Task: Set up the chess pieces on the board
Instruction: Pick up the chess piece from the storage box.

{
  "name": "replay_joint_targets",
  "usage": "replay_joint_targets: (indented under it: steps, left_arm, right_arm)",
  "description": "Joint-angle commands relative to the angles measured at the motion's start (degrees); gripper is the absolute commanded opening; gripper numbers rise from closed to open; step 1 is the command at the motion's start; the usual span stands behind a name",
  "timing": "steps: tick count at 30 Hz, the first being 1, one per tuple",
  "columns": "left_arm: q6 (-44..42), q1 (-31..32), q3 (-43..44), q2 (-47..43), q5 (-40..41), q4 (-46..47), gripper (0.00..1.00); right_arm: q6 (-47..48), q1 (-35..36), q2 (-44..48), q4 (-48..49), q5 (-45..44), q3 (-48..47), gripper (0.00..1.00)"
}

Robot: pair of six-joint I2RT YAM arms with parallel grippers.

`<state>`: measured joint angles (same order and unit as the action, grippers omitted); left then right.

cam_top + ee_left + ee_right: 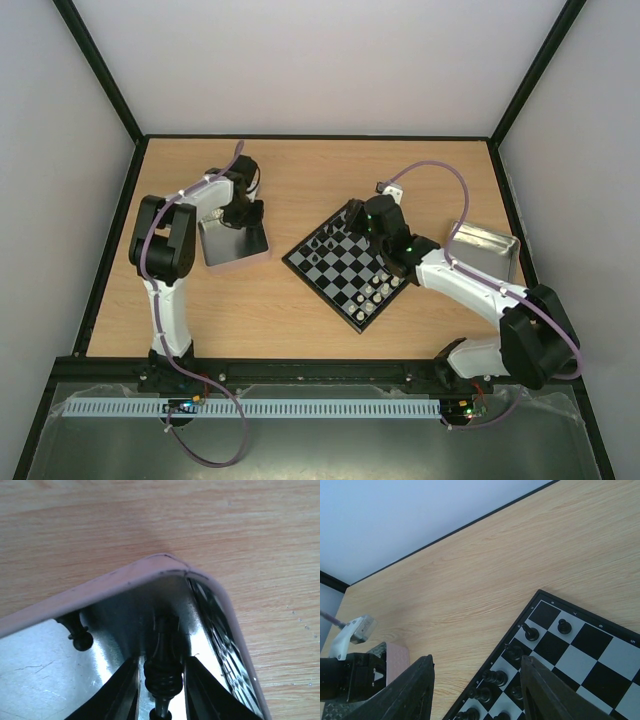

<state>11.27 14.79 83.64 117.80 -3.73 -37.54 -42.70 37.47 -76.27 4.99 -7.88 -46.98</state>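
The board (345, 270) lies turned like a diamond at mid-table, with black chess pieces (330, 238) along its far-left edge and white ones (380, 290) along the near-right edge. My left gripper (243, 213) reaches down into the left metal tray (235, 252). Its fingers (125, 690) closely flank a black chess piece (161, 675) lying on the tray floor, and thin slivers of tray show on either side of it. A second black piece (77, 632) lies further left. My right gripper (476, 659) hangs open and empty above the board's (580, 665) black rows (495, 677).
A second shiny tray (485, 250) sits right of the board, under the right arm's cable. The left tray's curved rim (100, 585) rises just ahead of my left fingers. Black frame rails border the wooden table (300, 170).
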Motion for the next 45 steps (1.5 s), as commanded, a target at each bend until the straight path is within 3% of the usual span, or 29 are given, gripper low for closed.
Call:
replay_joint_targets:
  steps: [1, 6, 10, 16, 19, 23, 28, 34, 37, 45]
  left_arm:
    - [1.9, -0.2, 1.5, 1.4, 3.1, -0.1, 0.27]
    - [1.5, -0.1, 1.2, 1.9, 2.2, 0.8, 0.24]
    - [1.6, 0.0, 0.9, 1.5, 2.3, 0.0, 0.11]
    - [1.9, 0.0, -1.6, -6.7, 1.1, -0.8, 0.10]
    - [1.0, 0.0, -3.6, -11.9, -1.3, -0.8, 0.10]
    - [-1.1, 0.0, -8.1, -19.5, -7.6, 1.3, 0.10]
    - [-6.4, 1.4, -14.9, -29.9, -22.7, 8.8, 0.10]
    - [-11.0, 4.3, -19.5, -35.9, -39.9, 14.3, 0.10]
    - [-13.1, 5.6, -19.4, -36.4, -44.3, 14.1, 0.09]
    - [-13.9, 6.0, -19.2, -36.6, -52.4, 16.8, 0.08]
  right_arm:
    - [0.2, -0.1, 1.9, 0.7, -2.3, 0.7, 0.46]
    - [0.1, -0.1, 1.9, 0.7, -2.2, 0.9, 0.46]
    - [0.1, -0.1, 2.4, 0.6, -2.5, 1.0, 0.46]
    - [1.9, -0.1, 2.9, 2.4, 2.2, 0.3, 0.46]
    - [4.3, -0.1, 1.3, 2.4, 8.9, -1.9, 0.48]
    - [5.7, -0.1, -1.8, 2.7, 21.3, -5.5, 0.49]
    - [5.7, -0.1, -6.1, 3.2, 38.8, -11.3, 0.57]
    - [3.3, -0.2, -6.7, 1.7, 48.7, -15.5, 0.66]
    - [1.4, -0.3, -6.1, 1.2, 51.0, -15.9, 0.65]
    - [-1.0, -2.0, -2.9, -4.2, 46.7, -13.5, 0.49]
